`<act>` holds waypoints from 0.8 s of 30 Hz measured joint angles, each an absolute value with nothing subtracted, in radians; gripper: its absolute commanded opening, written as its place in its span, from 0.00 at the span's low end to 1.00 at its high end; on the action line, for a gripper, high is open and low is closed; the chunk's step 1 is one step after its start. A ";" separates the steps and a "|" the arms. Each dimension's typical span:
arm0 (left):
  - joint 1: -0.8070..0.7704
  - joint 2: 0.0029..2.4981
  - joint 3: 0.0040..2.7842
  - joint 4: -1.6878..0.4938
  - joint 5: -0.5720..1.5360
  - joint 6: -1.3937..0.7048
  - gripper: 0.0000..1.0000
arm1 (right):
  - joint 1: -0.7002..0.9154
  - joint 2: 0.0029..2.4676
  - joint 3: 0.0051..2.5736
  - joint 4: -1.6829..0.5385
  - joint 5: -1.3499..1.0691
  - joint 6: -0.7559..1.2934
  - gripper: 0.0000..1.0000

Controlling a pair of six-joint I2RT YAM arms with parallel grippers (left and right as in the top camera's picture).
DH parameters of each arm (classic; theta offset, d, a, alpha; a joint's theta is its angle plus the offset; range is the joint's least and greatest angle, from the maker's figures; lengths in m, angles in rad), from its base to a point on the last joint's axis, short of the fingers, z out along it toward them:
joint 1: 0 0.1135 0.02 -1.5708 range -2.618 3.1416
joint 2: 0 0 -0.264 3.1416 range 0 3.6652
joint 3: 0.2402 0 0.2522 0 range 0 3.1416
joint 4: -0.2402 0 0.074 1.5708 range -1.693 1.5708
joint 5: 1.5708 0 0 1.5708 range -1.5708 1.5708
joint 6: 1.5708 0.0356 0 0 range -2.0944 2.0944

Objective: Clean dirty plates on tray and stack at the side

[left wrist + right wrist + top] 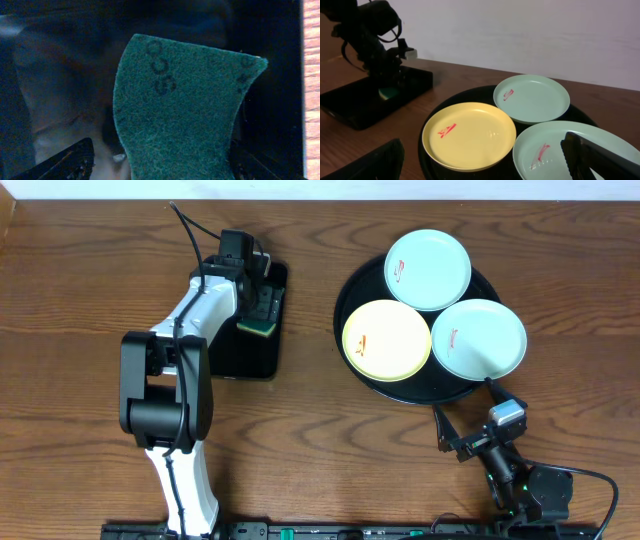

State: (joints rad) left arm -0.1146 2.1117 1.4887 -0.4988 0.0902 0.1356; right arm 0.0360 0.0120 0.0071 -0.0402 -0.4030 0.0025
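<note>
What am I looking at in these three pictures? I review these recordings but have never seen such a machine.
Two robot arms sit at a wooden table. One picture looks down from above; the other two come from small cameras on each arm's wrist.

A round black tray holds three plates: a yellow plate and two mint plates, each with a small red smear.

The left end effector hangs open over a smaller rectangular tray, its fingers either side of a green scrubbing pad. It has not closed on the pad.

The right end effector waits open near the round tray's edge, holding nothing; one finger reaches over the nearest mint plate.
</note>
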 measured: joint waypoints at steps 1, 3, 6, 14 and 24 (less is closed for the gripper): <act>-0.115 2.114 1.489 -0.498 0.090 0.135 0.77 | 0.036 0.012 0.007 -0.040 -0.403 0.002 0.99; -0.117 2.119 1.489 -0.496 0.091 0.135 0.65 | 0.036 0.012 0.007 -0.040 -0.403 0.002 0.99; -0.119 2.119 1.486 -0.498 0.082 0.136 0.48 | 0.036 0.012 0.007 -0.040 -0.403 0.002 0.99; -0.114 2.092 1.474 -0.503 0.059 0.103 0.12 | 0.036 0.012 0.007 -0.040 -0.403 0.002 0.99; -0.016 1.999 1.465 -0.538 0.010 -0.064 0.25 | 0.036 0.012 0.007 -0.040 -0.403 0.002 0.99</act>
State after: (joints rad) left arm -0.0162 1.9991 1.4651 -0.5381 0.0105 -0.0639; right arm 0.0360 0.0120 0.0071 -0.0402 -0.4030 0.0025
